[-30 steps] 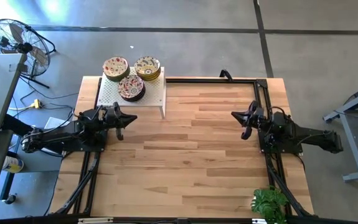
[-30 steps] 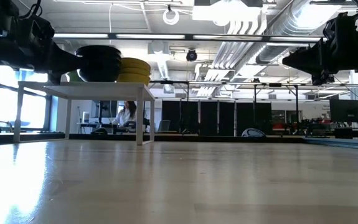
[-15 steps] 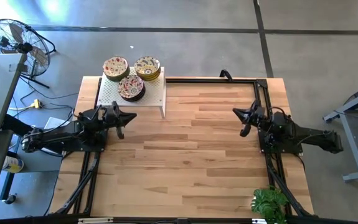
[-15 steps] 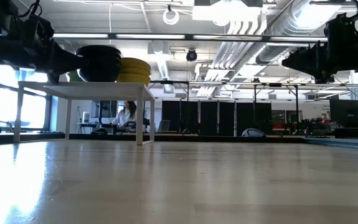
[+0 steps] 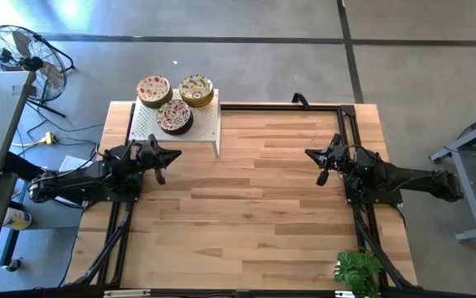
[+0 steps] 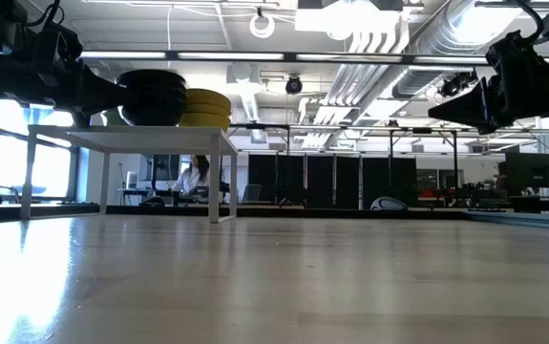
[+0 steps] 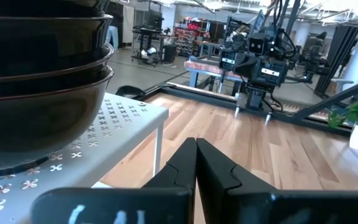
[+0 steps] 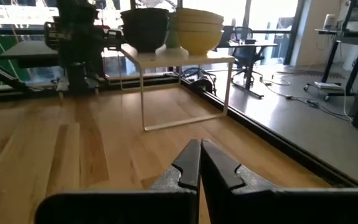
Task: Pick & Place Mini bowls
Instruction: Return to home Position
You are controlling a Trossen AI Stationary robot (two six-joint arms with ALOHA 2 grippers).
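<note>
Evidently both arms were held up in the air at opposite edges of the counter (image 5: 254, 199), facing inward. The left tool (image 7: 195, 149) and right tool (image 8: 200, 149) were pinched closed, empty. The mini bowls (image 5: 175, 115) stood in three stacks on the white shelf (image 5: 205, 126) at the far left corner.

You see three stacks of mini bowls (image 5: 174, 116), all upright and nested, on the white perforated shelf (image 5: 208, 126) at the table's (image 5: 254, 199) far left corner. Insides are cream with busy red, green and yellow florals. Front stack (image 6: 153, 97): dark outside, nearest the table's middle. Yellow stack (image 5: 196, 88): back right, yellow outside. Third stack (image 5: 154, 88): back left, greenish rim. All three sit just beside each other.
</note>
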